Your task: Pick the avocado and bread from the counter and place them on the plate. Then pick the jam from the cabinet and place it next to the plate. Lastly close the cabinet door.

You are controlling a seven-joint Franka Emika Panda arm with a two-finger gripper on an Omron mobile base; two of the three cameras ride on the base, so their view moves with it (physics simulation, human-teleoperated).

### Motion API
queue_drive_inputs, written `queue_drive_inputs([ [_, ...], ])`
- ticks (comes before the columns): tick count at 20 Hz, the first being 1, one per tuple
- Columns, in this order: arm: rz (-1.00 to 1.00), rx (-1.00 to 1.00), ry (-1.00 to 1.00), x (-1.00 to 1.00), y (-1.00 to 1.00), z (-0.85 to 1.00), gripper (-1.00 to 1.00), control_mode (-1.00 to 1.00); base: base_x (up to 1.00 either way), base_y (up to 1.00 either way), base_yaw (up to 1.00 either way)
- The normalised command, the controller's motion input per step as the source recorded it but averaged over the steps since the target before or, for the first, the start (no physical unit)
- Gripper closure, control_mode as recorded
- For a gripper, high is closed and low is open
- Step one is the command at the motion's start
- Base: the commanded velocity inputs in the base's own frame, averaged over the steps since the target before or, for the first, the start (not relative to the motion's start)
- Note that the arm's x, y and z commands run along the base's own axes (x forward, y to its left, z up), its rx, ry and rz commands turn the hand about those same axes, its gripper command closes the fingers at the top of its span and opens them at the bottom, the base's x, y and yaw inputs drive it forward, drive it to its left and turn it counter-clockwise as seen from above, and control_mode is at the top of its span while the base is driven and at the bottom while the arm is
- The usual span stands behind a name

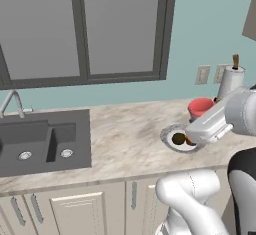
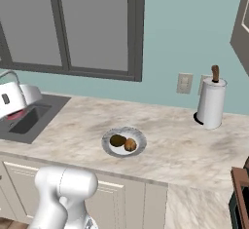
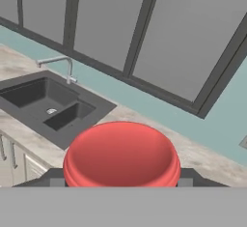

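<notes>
In the left base view I see the jam (image 1: 200, 107) with its red top above the counter (image 1: 125, 134), just behind the plate (image 1: 170, 130) on which the avocado (image 1: 178, 139) lies, and the arm hides part of the plate. In the right base view the avocado (image 2: 117, 140) and the bread (image 2: 130, 145) lie side by side on the plate (image 2: 138, 136), touching each other. In the hand view the gripper (image 3: 121, 182) is closed on the jam (image 3: 121, 156), whose red top sits between the finger tips, with the sink (image 3: 46, 100) behind it.
</notes>
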Motion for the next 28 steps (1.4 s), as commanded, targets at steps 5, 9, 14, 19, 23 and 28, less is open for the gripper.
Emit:
queue_drive_inputs([
  [5,0.00,0.01,0.00,0.46,0.12,-0.55,1.00,-1.00,0.00,0.00,0.00],
  [9,0.00,0.00,0.00,0.50,0.00,-0.26,1.00,-1.00,0.00,0.00,0.00],
  [14,0.00,0.00,0.00,0.19,0.00,-0.33,1.00,-1.00,0.00,0.00,0.00],
  [19,0.00,0.00,0.00,0.06,0.00,-0.70,1.00,-1.00,0.00,0.00,0.00],
  [23,0.00,0.00,-0.04,0.08,0.00,-0.88,1.00,-1.00,0.00,0.00,0.00],
  [28,0.00,0.03,-0.11,0.04,0.00,-0.88,1.00,-1.00,0.00,0.00,0.00],
])
